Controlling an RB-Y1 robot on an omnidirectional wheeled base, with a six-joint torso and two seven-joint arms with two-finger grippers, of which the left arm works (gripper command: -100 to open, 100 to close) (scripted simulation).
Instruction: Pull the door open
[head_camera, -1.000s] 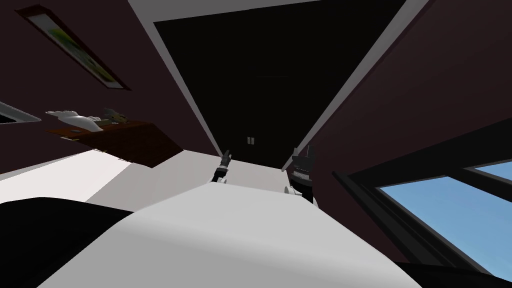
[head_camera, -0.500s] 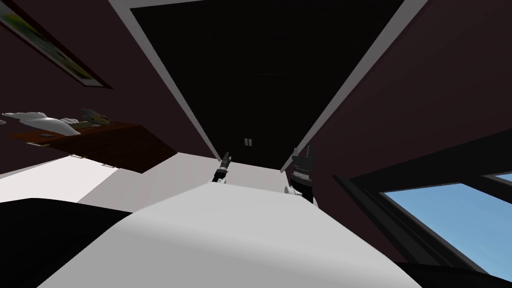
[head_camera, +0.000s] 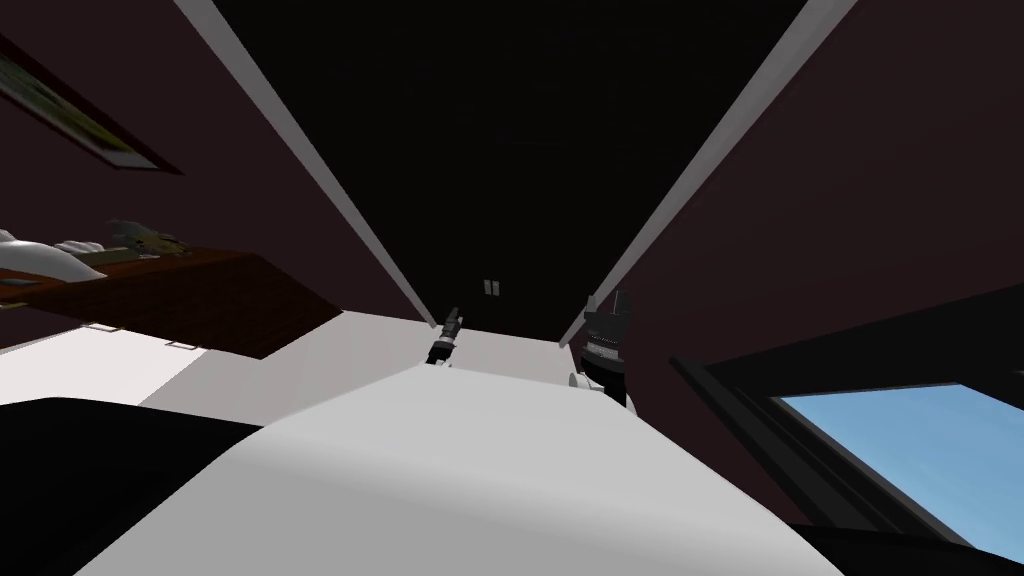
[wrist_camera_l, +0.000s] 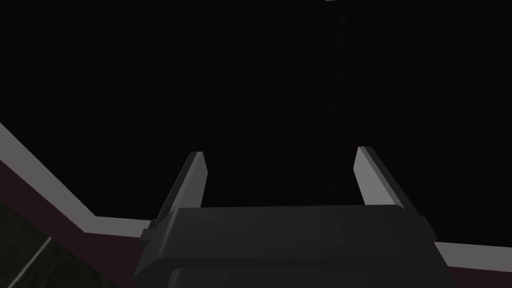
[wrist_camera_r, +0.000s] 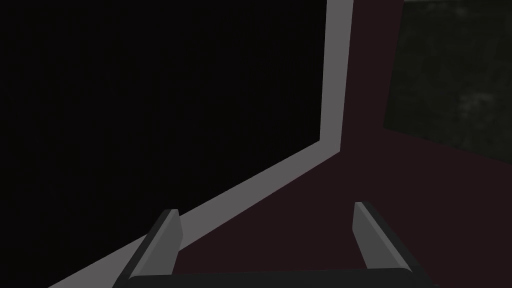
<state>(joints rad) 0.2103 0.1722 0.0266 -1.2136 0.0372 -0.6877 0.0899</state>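
Observation:
A very dark, nearly black door (head_camera: 520, 150) stands straight ahead inside a light grey frame (head_camera: 300, 150). Low on it sits a small pair of light grey handle pieces (head_camera: 490, 287). My left gripper (head_camera: 452, 322) hangs just before the door's lower left. In the left wrist view it (wrist_camera_l: 280, 160) is open, facing the dark door panel (wrist_camera_l: 250, 75) with nothing between its fingers. My right gripper (head_camera: 608, 305) is at the frame's right side. It (wrist_camera_r: 265, 220) is open too, pointing at the grey frame strip (wrist_camera_r: 332, 75) and the maroon wall (wrist_camera_r: 370, 150) beside it.
A brown shelf (head_camera: 190, 295) carrying white things juts from the left wall, under a framed picture (head_camera: 70, 120). A window (head_camera: 900, 450) showing blue sky lies to the lower right. Pale floor (head_camera: 340, 350) runs up to the door. Dark maroon walls flank the frame.
I have moved closer to the door: its frame spreads wider, while the shelf and picture slide left and the window drops to the right. Both grippers keep their places before me.

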